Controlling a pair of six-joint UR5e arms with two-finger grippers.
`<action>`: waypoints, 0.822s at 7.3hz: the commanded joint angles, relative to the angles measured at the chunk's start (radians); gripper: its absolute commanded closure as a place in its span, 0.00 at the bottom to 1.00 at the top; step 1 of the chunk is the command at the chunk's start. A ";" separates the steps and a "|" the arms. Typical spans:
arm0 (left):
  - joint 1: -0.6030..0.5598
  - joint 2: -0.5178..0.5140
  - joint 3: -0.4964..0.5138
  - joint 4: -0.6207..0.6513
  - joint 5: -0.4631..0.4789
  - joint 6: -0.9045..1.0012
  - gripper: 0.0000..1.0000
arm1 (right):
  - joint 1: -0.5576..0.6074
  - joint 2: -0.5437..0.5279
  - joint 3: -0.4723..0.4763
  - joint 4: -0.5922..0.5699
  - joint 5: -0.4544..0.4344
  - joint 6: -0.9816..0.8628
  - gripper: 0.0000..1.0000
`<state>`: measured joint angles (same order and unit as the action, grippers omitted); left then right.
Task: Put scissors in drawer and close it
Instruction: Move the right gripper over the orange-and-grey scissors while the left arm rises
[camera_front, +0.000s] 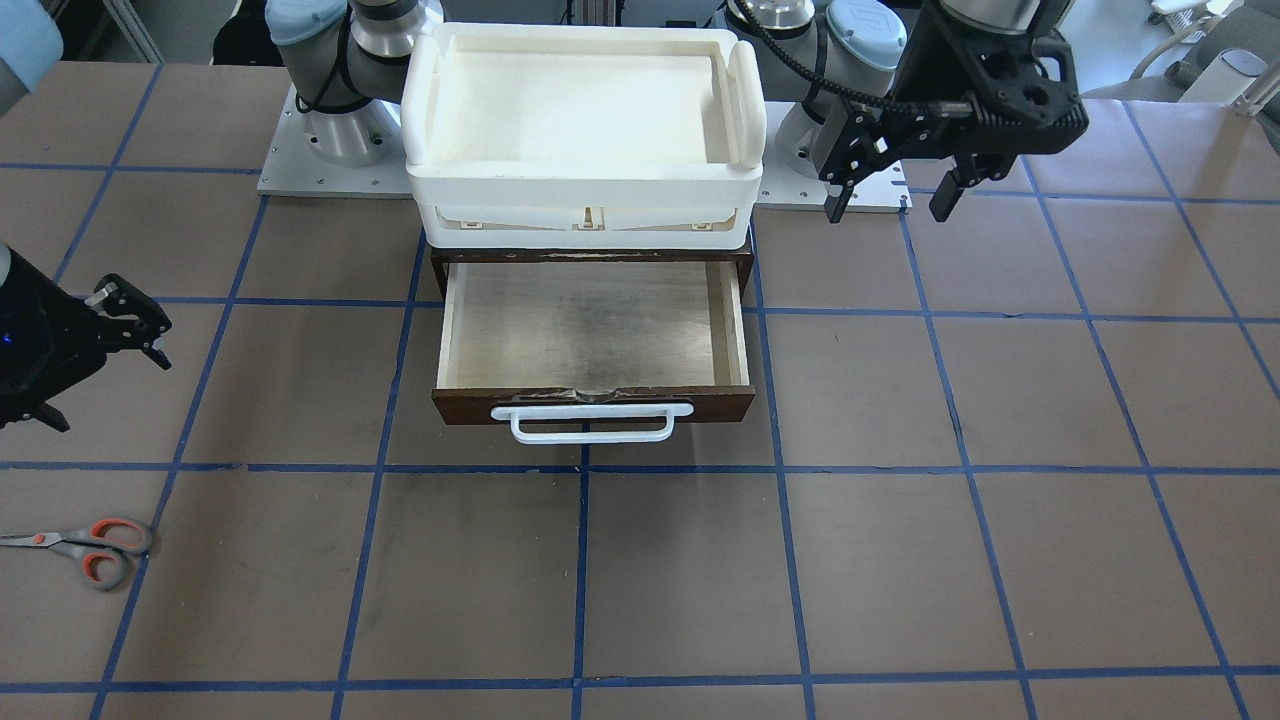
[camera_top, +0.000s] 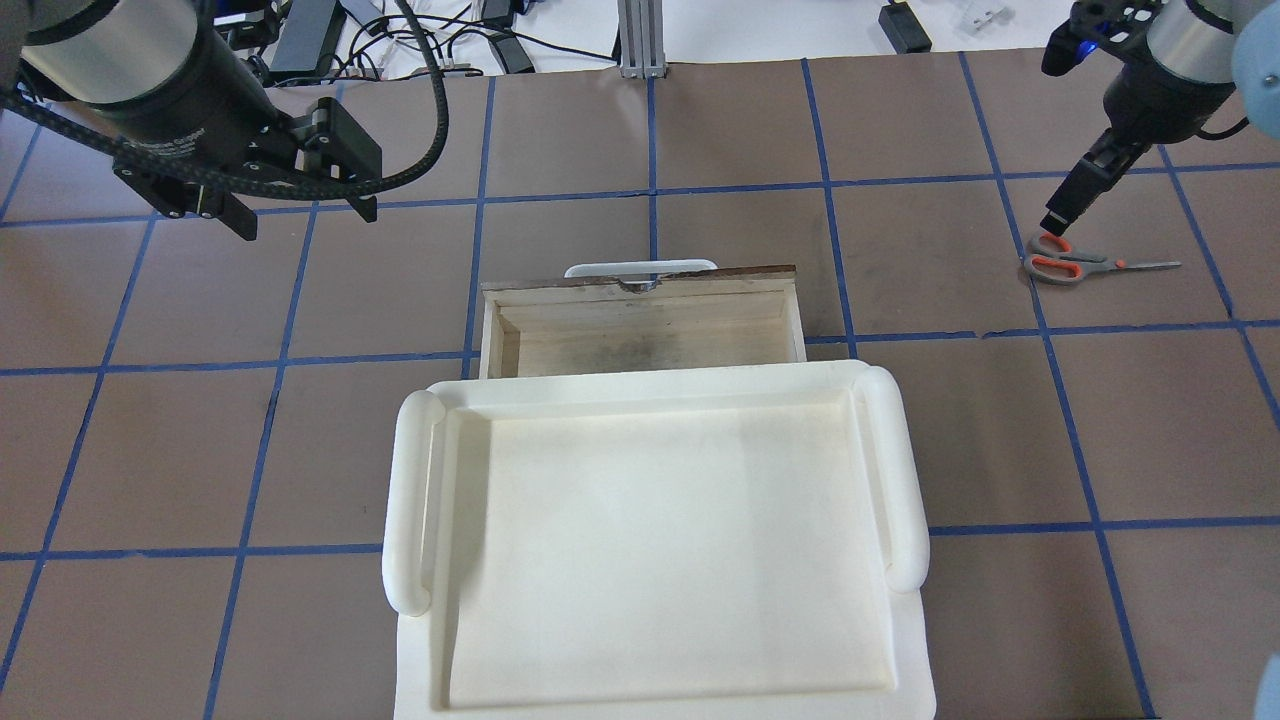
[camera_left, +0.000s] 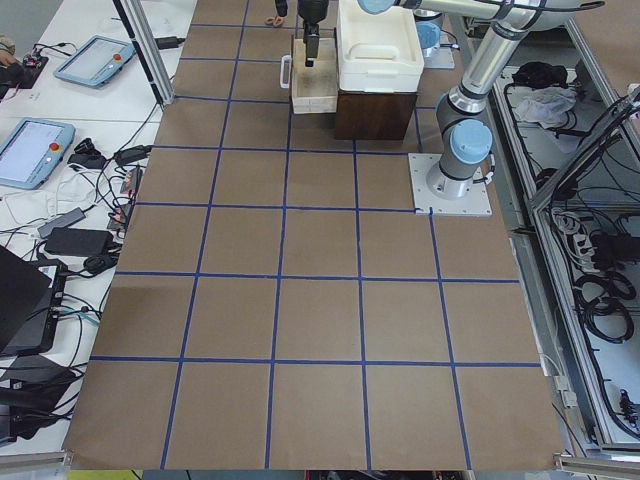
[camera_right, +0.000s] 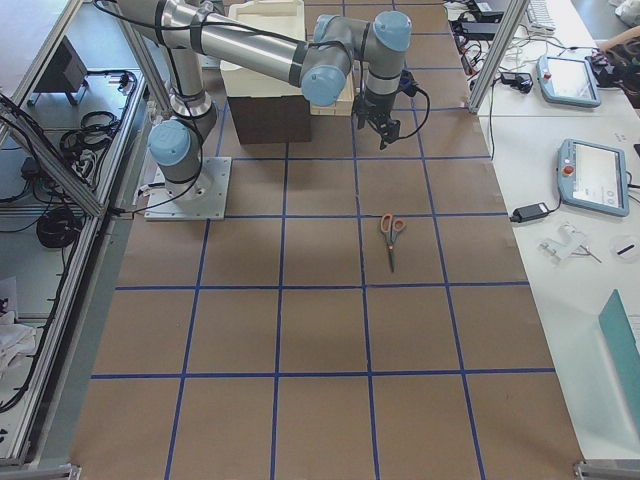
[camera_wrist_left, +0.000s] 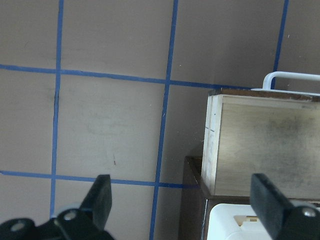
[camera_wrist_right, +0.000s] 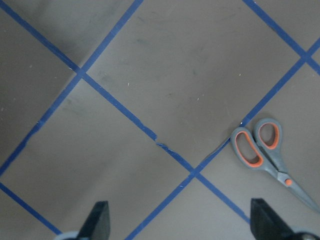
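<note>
The scissors (camera_top: 1075, 263) lie flat on the worktop (camera_front: 900, 560), far out on the robot's right side and well apart from the drawer (camera_front: 470, 405). In the overhead view their blades are closed and point right, away from the drawer, with the orange-lined loops on the left, just beside a blue tape line (camera_wrist_right: 125, 112).

The right tool (camera_top: 1055, 222) hangs over the worktop near the loops. Its fingers (camera_wrist_right: 97, 222) stand wide apart and hold nothing. In the wrist view the scissors sit off to one side, not between the fingers.

The drawer is pulled out of a dark cabinet (camera_front: 437, 272) at the middle of the worktop. Its pale wooden floor shows, and its white bar handle (camera_front: 590, 436) faces away from the robot. A white tray (camera_top: 410, 480) sits on top of the cabinet.

The left tool (camera_top: 305, 220) hovers above the worktop on the robot's left, beside the drawer but apart from it. Its fingers (camera_wrist_left: 100, 197) are spread and hold nothing.
</note>
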<state>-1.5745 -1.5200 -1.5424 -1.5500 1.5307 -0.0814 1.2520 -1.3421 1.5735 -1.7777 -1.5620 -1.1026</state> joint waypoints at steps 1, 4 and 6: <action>-0.099 -0.127 0.018 0.117 0.005 -0.126 0.00 | -0.046 0.093 0.000 -0.135 -0.010 -0.300 0.00; -0.226 -0.297 0.080 0.255 0.017 -0.379 0.00 | -0.129 0.193 -0.001 -0.217 -0.006 -0.544 0.00; -0.301 -0.429 0.158 0.304 0.031 -0.529 0.00 | -0.172 0.272 -0.004 -0.308 -0.004 -0.696 0.00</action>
<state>-1.8334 -1.8672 -1.4278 -1.2798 1.5513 -0.5307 1.1035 -1.1218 1.5715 -2.0328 -1.5671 -1.7008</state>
